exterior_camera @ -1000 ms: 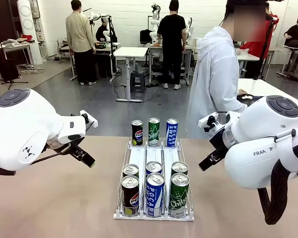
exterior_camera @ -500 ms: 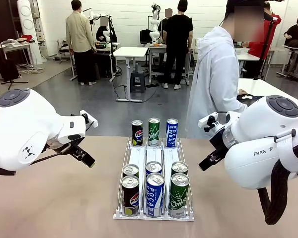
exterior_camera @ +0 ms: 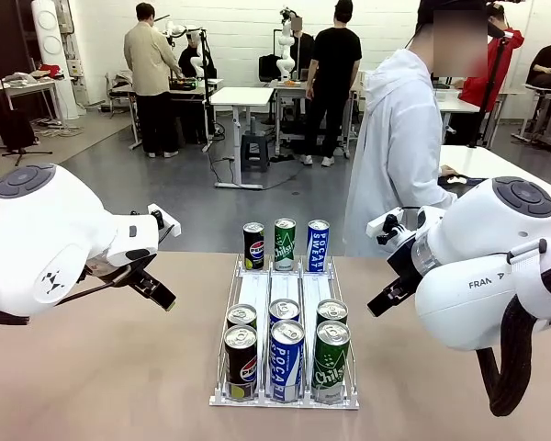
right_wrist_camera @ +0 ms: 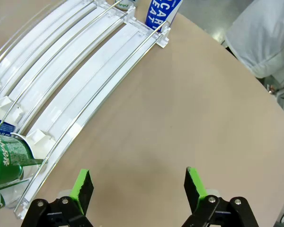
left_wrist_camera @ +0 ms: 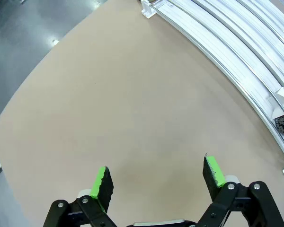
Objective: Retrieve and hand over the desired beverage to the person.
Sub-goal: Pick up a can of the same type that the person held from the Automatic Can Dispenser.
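Change: both arms, the rack and every can stand as they did a second ago. The person in a long white hooded coat [exterior_camera: 399,147] keeps the same place at the far edge. In the background, a figure in a black T-shirt [exterior_camera: 335,55] has shifted slightly toward picture right.
Beverages: nine slim metal cans stand in a white plastic three-lane rack with wire rails [exterior_camera: 257,289] at the middle of the tan worktop [exterior_camera: 101,367].
Near end: a black Pepsi can [exterior_camera: 241,363], a blue Pocari Sweat can [exterior_camera: 286,363] and a green Chilsung can [exterior_camera: 331,363], with a second row of three cans [exterior_camera: 285,310] just behind them.
Far end: a far black can [exterior_camera: 253,245], a far green can [exterior_camera: 285,243] and a far blue can [exterior_camera: 318,244], one per lane, nearest the person.
Axis: every can is upright, long axis vertical, pull-tab top up. The lanes run from the robot's side toward the person.
Left hand [left_wrist_camera: 156,177]: its fingers are spread wide and hold nothing, over bare worktop left of the rack, touching neither.
Right hand [right_wrist_camera: 137,187]: its fingers are likewise wide apart and empty, over bare worktop right of the rack.
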You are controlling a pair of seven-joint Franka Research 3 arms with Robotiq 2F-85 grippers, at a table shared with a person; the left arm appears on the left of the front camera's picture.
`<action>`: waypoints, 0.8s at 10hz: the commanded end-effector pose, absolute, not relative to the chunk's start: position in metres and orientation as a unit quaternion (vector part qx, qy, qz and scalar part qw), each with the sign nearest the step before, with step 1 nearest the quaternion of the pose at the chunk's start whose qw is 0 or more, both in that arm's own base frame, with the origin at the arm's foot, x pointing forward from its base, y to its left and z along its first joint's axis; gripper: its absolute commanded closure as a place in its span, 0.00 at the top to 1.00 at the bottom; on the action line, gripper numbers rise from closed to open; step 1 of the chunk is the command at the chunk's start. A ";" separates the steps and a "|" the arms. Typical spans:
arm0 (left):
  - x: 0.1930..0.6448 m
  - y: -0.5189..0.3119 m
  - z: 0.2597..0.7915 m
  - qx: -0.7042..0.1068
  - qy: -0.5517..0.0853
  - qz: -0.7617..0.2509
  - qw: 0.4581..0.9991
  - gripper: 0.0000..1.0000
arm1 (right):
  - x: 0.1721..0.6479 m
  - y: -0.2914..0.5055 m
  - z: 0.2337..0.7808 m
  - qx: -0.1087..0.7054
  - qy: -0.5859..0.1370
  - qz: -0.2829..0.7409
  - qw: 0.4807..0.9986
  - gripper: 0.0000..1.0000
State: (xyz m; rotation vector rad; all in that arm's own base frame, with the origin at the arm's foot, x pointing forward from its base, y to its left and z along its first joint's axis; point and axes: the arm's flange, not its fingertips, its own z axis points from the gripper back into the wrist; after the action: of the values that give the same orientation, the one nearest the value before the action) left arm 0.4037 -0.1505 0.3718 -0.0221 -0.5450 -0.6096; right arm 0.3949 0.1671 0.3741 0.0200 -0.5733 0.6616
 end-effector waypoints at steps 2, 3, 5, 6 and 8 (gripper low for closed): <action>0.387 -0.153 0.435 0.037 -0.299 -0.313 0.901 1.00 | 0.361 0.159 0.443 -0.017 -0.320 0.331 0.887 1.00; 0.383 -0.152 0.475 0.049 -0.309 -0.328 0.891 1.00 | 0.348 0.155 0.482 -0.024 -0.326 0.334 0.884 1.00; 0.369 -0.157 0.556 0.044 -0.341 -0.335 0.877 1.00 | 0.317 0.145 0.563 -0.028 -0.341 0.336 0.878 1.00; 0.360 -0.163 0.589 0.050 -0.350 -0.340 0.871 1.00 | 0.301 0.148 0.596 -0.052 -0.353 0.326 0.876 1.00; 0.340 -0.172 0.629 0.078 -0.374 -0.326 0.865 1.00 | 0.278 0.153 0.634 -0.082 -0.361 0.314 0.874 1.00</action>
State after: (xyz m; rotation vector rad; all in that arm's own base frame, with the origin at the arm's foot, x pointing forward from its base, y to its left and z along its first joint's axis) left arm 0.3391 -0.1664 0.6334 0.1191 -0.7843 -0.7023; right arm 0.2712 0.1429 0.6358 -0.1153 -0.7748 0.6912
